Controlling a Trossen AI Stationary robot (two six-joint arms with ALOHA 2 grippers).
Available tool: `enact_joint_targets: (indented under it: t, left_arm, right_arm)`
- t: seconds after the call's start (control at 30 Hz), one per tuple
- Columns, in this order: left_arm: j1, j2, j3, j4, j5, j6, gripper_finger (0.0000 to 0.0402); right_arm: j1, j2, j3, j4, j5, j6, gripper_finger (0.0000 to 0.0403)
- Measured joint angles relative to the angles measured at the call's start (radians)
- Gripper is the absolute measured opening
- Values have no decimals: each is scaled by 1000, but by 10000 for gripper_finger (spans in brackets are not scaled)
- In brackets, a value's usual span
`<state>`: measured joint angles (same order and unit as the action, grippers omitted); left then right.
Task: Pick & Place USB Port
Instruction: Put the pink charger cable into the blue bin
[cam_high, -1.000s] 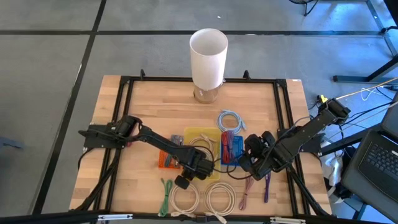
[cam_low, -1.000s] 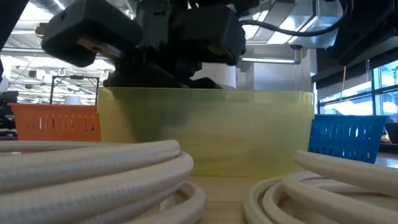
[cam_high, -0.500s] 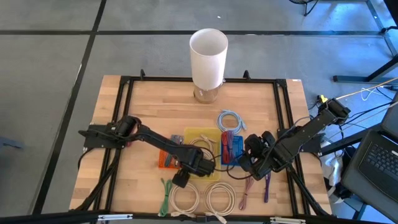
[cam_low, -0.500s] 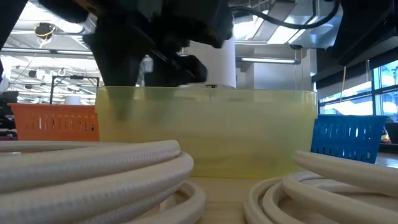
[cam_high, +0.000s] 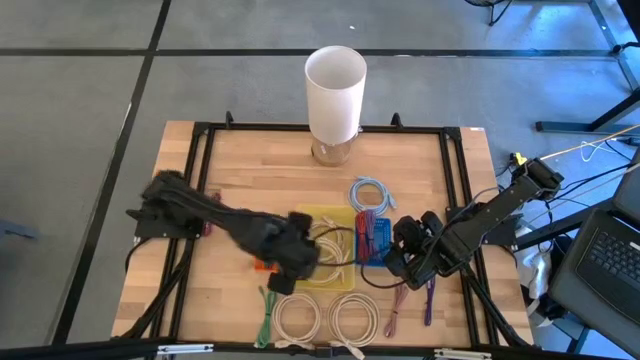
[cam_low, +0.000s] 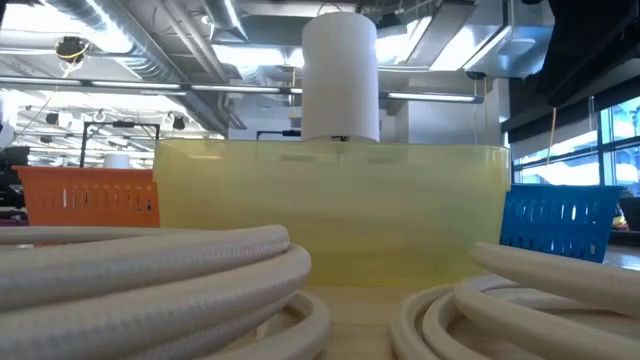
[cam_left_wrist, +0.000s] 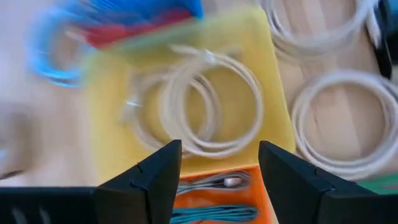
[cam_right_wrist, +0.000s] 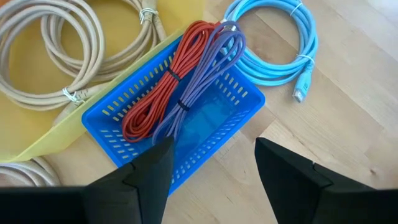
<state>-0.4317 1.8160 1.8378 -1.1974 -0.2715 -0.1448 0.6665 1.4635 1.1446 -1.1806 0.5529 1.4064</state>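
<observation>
1. The worktop (cam_high: 250, 170) is pale wood strips framed by black rails. A tall smooth white cylinder (cam_high: 335, 92) stands at its far middle.
2. A translucent yellow tray (cam_high: 322, 214) at the centre holds coiled cream cables (cam_left_wrist: 199, 99). It sits between an orange basket (cam_left_wrist: 217, 202) and a perforated blue basket (cam_right_wrist: 205, 134).
3. The blue basket holds a red cable bundle (cam_right_wrist: 165, 93) and a purple cable bundle (cam_right_wrist: 205, 74), side by side. A light-blue cable coil (cam_right_wrist: 280, 46) lies just beyond it on bare wood.
4. Two thick white cable coils (cam_high: 330, 320) lie at the near edge, a green cable (cam_high: 265, 310) beside them.
5. The left claw (cam_high: 283, 280) hangs over the orange basket's near side, released, holding nothing.
6. The right claw (cam_high: 392, 262) hovers by the blue basket, released and holding nothing.
7. Which cable is the USB one cannot be told.
</observation>
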Motion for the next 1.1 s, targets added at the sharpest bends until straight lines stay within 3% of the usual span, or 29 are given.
enact_joint_targets:
  t: [0.23,0.37,0.53,0.7,0.9,1.1]
  left_arm:
    - [-192,-238,-75,77,-332,-130,207]
    - [-334,-344,-198,159,-481,-246,207]
    - [-523,-431,-387,168,-784,-464,207]
    - [-668,-488,-598,165,-1043,-757,207]
    - [-719,-510,-758,164,-1146,-1042,207]
    - [-695,-510,-789,169,-1151,-1087,207]
  right_arm:
    - [0,0,0,2,-15,3,226]
    - [0,0,0,26,-119,44,226]
    - [53,0,0,70,-271,179,226]
    - [200,14,0,118,-258,429,226]
    - [348,137,0,166,-213,734,226]
    - [367,267,0,287,-244,812,226]
